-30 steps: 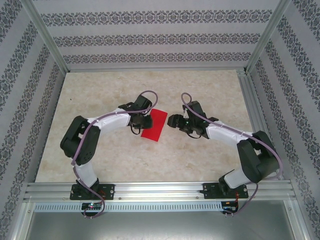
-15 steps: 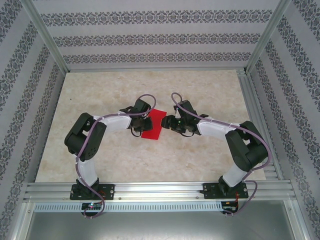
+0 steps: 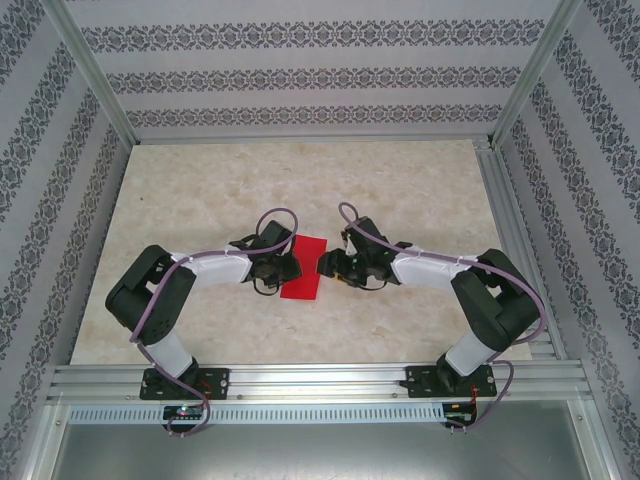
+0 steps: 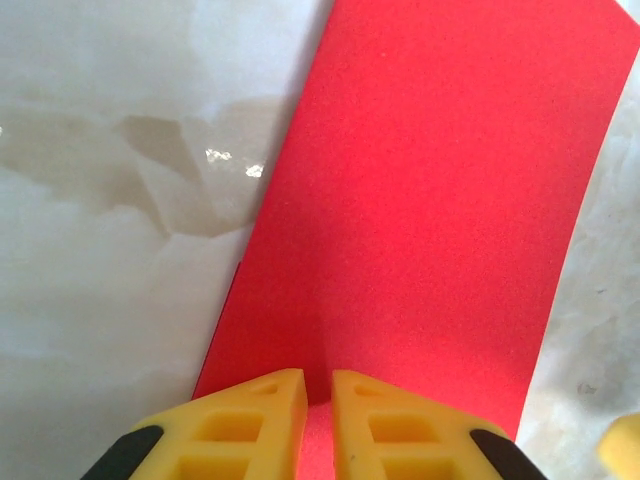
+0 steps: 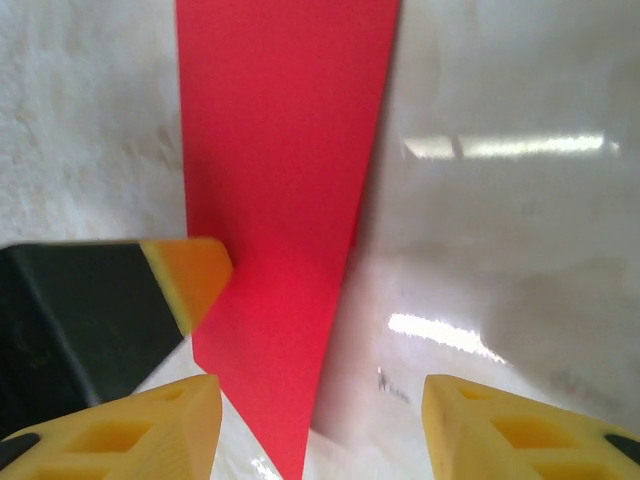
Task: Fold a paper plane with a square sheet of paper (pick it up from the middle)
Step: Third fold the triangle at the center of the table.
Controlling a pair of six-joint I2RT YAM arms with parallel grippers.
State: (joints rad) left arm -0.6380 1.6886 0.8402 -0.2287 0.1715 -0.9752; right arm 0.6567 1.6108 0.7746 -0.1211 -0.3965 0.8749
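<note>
The red paper (image 3: 305, 268) is a long rectangle lying near the middle of the table, not a pointed dart. My left gripper (image 3: 284, 268) is at its left edge. In the left wrist view the yellow fingers (image 4: 265, 420) are nearly closed over the near edge of the paper (image 4: 430, 200), which runs on between them. My right gripper (image 3: 327, 265) is at the paper's right edge and stands open. In the right wrist view a corner of the paper (image 5: 285, 200) points in between the spread jaws of that gripper (image 5: 320, 405), nearer its left finger. The left gripper's fingertip (image 5: 190, 275) rests against the sheet.
The marble-patterned tabletop (image 3: 200, 200) is bounded by an aluminium frame, with a rail (image 3: 320, 378) along the near edge and patterned walls around. Both arms bend inward, their cables looping over the wrists.
Both grippers have moved toward the near edge, and the left one carried the red paper with it. The right gripper has closed in from the right to the paper's edge.
</note>
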